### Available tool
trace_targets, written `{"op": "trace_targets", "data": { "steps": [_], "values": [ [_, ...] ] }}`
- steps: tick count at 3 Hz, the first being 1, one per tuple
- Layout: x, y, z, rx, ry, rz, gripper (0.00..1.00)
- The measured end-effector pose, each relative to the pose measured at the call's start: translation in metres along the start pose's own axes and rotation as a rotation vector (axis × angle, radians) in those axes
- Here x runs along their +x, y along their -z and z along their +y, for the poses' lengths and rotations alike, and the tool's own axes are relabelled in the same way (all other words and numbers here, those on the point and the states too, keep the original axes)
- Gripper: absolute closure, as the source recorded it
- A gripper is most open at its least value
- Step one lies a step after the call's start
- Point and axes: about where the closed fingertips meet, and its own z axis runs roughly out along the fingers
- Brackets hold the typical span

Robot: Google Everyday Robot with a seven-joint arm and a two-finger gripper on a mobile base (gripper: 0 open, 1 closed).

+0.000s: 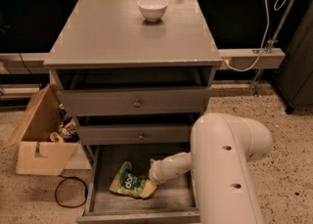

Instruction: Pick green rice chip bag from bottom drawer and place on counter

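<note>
Camera view: gripper (148, 189) low in bottom drawer (161, 202), at chip bag (128, 185) edge; grip unclear. Lift and counter (107, 37) placement not yet done.

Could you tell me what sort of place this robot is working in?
Probably a lab or workshop test area: speckled floor, a cardboard box beside the cabinet, a loose white cable. The gripper is in the bottom drawer by the green rice chip bag.
</note>
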Motion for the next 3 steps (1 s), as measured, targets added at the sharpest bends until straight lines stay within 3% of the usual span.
{"op": "trace_targets", "data": {
  "steps": [2,3],
  "values": [
    [-0.017,-0.077,0.006,-0.095,-0.015,-0.042,0.0],
    [-0.015,-0.105,0.009,-0.136,-0.034,-0.047,0.14]
  ]
}}
